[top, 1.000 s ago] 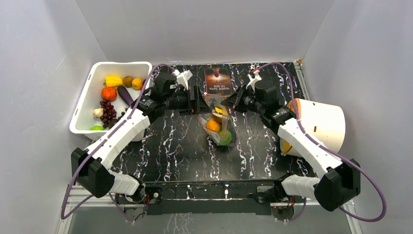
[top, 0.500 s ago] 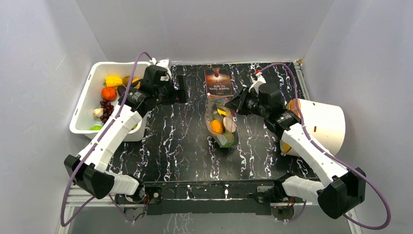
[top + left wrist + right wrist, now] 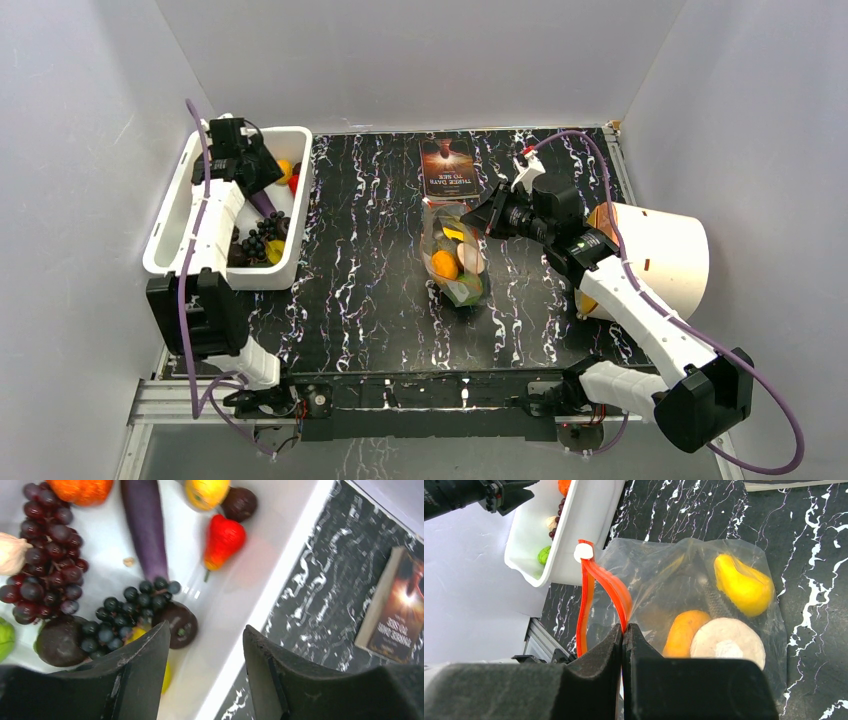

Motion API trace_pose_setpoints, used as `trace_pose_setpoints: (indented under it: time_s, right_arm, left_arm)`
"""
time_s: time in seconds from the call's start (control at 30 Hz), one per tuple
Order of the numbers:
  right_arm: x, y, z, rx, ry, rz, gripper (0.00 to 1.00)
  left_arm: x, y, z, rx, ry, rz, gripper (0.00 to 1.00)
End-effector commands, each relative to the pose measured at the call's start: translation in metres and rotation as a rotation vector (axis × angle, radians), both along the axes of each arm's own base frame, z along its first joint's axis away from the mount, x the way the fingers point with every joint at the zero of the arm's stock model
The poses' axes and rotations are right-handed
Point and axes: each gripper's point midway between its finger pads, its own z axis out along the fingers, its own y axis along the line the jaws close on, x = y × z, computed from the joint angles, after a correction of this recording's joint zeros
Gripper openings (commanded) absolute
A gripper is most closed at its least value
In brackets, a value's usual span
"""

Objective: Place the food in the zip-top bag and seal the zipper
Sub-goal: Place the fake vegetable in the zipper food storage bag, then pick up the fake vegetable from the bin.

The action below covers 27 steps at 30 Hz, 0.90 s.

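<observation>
The clear zip-top bag (image 3: 455, 255) lies mid-table and holds a yellow fruit (image 3: 744, 585), an orange one (image 3: 681, 632) and a pale round one (image 3: 726, 642). Its red-orange zipper (image 3: 586, 595) gapes open, with a white slider (image 3: 584, 552) at the far end. My right gripper (image 3: 624, 627) is shut on the zipper strip at the bag's mouth; in the top view it (image 3: 482, 215) is at the bag's upper right. My left gripper (image 3: 205, 630) is open and empty above the white tub (image 3: 170, 225), over dark grapes (image 3: 130, 610) and a dark plum (image 3: 177, 625).
The tub (image 3: 280, 565) also holds an eggplant (image 3: 145, 525), a red fruit (image 3: 222, 537) and red grapes (image 3: 45, 565). A book (image 3: 448, 165) lies behind the bag. A white cylindrical container (image 3: 655, 255) lies on its side at the right.
My left arm has swung left from the bag's mouth to above the tub. My right gripper has kept its hold on the zipper, and the bag has hardly moved.
</observation>
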Motion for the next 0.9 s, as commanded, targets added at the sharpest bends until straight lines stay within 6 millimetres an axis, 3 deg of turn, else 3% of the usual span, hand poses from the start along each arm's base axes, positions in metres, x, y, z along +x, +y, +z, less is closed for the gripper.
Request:
trace_pose_setpoints:
  time_s: [0.0,0.13,0.3,0.47,0.73,0.87]
  right_arm:
    - [0.001,0.004,0.032,0.050,-0.097,0.017,0.00]
    - [0.001,0.003,0.032,0.047,-0.100,0.010,0.00]
    - [0.001,0.002,0.033,0.045,-0.096,0.008,0.00]
    - [0.002,0.002,0.032,0.044,-0.094,0.001,0.00]
    - [0.006,0.008,0.026,0.055,-0.064,0.011,0.00]
    - [0.010,0.011,0.027,0.058,-0.054,0.012,0.00]
  left_arm:
    - [0.018,0.037,0.007,0.013,-0.059,0.090,0.54]
    - [0.029,0.058,-0.014,0.009,-0.030,0.118,0.54]
    - [0.039,0.080,-0.053,-0.026,0.036,0.141,0.51]
    - [0.050,0.083,-0.083,-0.077,0.054,0.101,0.49]
    - [0.067,0.100,-0.109,-0.060,0.079,0.124,0.49]
    - [0.080,0.101,-0.111,-0.070,0.082,0.112,0.53]
